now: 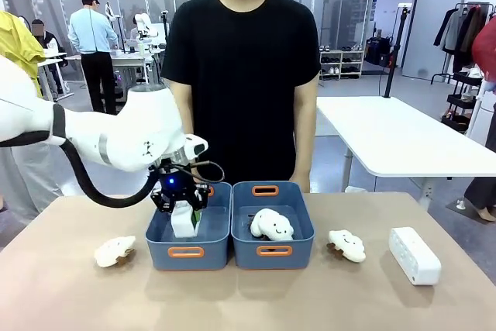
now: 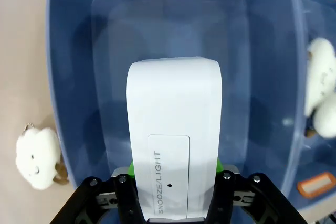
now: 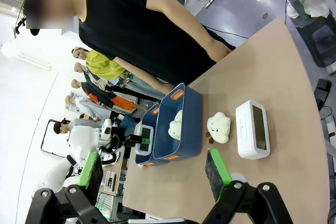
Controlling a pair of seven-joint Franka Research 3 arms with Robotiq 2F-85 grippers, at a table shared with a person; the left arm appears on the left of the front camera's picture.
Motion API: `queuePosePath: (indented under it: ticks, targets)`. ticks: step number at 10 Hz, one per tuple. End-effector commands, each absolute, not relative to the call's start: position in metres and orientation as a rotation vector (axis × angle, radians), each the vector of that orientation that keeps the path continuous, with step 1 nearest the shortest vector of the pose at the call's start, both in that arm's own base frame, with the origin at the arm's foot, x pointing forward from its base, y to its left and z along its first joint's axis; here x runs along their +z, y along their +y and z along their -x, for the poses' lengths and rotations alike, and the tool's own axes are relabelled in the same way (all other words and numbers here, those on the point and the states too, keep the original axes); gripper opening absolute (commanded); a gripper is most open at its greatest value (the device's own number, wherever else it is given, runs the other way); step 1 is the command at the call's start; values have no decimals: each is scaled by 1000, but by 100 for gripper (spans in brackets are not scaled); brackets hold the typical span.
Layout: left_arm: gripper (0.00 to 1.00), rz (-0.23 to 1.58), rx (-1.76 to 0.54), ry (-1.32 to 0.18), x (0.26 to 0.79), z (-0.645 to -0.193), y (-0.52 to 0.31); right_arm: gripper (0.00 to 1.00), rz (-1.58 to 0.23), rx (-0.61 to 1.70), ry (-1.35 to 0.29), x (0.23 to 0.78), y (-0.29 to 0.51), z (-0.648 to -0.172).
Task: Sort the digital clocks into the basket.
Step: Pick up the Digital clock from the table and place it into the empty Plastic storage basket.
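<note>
Basket [image 1: 164,253], left of its twin bin [image 1: 301,247], is occupied by one digital clock [image 2: 173,124], held upright inside, clear of the walls, and pinched by the left gripper [image 1: 181,205] fingers. A second clock [image 1: 415,255] is laid well right of the basket on open tabletop [image 1: 364,300]. The right gripper [image 3: 154,169] fingers are spread, empty.
</note>
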State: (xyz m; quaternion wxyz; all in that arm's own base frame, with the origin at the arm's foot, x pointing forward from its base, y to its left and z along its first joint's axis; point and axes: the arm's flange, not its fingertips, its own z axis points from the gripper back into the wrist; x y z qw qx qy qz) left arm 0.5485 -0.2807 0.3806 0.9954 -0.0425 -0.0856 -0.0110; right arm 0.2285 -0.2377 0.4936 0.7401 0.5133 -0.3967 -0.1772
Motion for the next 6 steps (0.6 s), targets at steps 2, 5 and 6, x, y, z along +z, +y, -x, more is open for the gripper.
queuePosePath:
  ticks: [2,5,6]
  targets:
    - [51,42,19,-210,356,-578,-276,100,-1133,-382,-881,494,-237,-228]
    - [78,74,-30,-209,360,-570,-275,100,-1133,-382,-881,494,-237,-228]
    - [100,73,-35,-215,362,-569,-274,100,-1133,-382,-881,494,-237,-228]
